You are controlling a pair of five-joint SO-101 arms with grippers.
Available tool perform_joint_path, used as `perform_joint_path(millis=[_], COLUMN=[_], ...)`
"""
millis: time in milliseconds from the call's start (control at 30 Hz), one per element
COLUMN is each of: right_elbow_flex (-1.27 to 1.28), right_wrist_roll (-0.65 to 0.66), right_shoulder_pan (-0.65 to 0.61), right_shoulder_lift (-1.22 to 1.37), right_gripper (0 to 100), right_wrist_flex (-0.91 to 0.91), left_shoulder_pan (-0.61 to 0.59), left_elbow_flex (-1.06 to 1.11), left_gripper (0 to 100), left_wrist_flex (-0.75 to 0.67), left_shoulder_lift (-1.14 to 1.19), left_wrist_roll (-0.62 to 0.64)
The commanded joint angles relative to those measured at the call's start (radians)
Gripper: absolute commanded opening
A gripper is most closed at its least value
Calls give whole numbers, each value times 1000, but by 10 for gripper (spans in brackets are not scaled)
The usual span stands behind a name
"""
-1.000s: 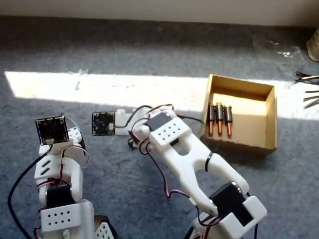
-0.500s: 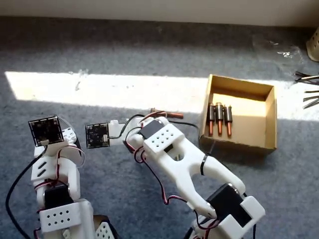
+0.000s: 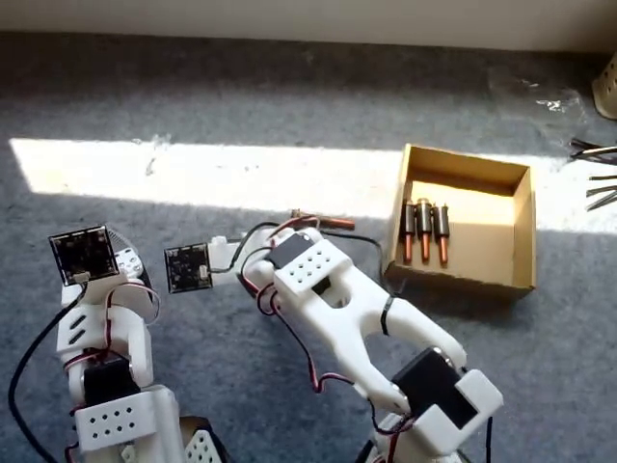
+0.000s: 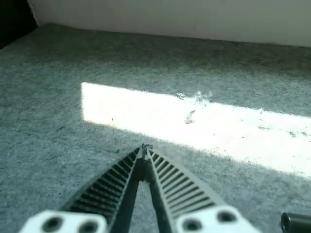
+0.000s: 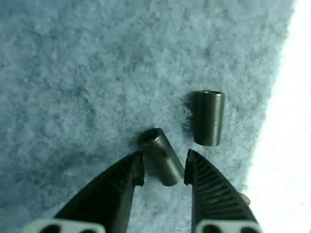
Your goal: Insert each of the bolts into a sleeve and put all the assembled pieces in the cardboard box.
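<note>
Key relation: near sleeve (image 5: 160, 155) lying between the fingers of the right hand (image 5: 162, 167), long axis skewed to the gap, open end pointing away from the hand.
Right hand: narrowly parted, one ribbed finger on each side of the near sleeve; firm contact not discernible, so judged not yet clamped.
Far sleeve (image 5: 209, 118): just beyond the near one and apart from it, long axis roughly along the hand's reach.
Left hand (image 4: 144, 151): closed tip to tip, empty, above bare carpet (image 3: 193, 87), well apart from the cardboard box (image 3: 468, 178).
Nearer arm: the right, lying between the left arm and the box.
Bolt (image 3: 323, 221): flat on the carpet near the box's left wall in the high view, long axis pointing towards that wall.
Assembled pieces (image 3: 424, 231): three, side by side and parallel, against the box's left inner wall.
Next move, as judged: closing on the skewed sleeve, with a risk of it rolling or twisting.
Materials: sleeves of smooth dark metal, hollow cylinders; bolt copper-toned, slender; finger faces of ridged dark plastic; carpet of short grey pile; box of brown cardboard, open-topped and shallow.
</note>
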Motion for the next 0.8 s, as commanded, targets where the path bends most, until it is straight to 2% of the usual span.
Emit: perform_joint_path(millis=[0,400,667,767], right_elbow_flex=[-13,-16,-148,-153], right_wrist_roll=[15,18,11,11], right_shoulder_pan=[2,4,21,36], right_shoulder_lift=[42,90,223,194], right_gripper=[128,128,123,89], right_wrist_flex=[-24,-25,-21,-19], left_shoulder_pan=[-12,-8,-7,-7], left_elbow_flex=[-10,-8,10,12], left_gripper=[14,14,14,14], left_wrist_flex=[-25,-25,-29,-29], left_shoulder_lift=[-12,-12,-12,-12], left_wrist_roll=[9,9,8,8])
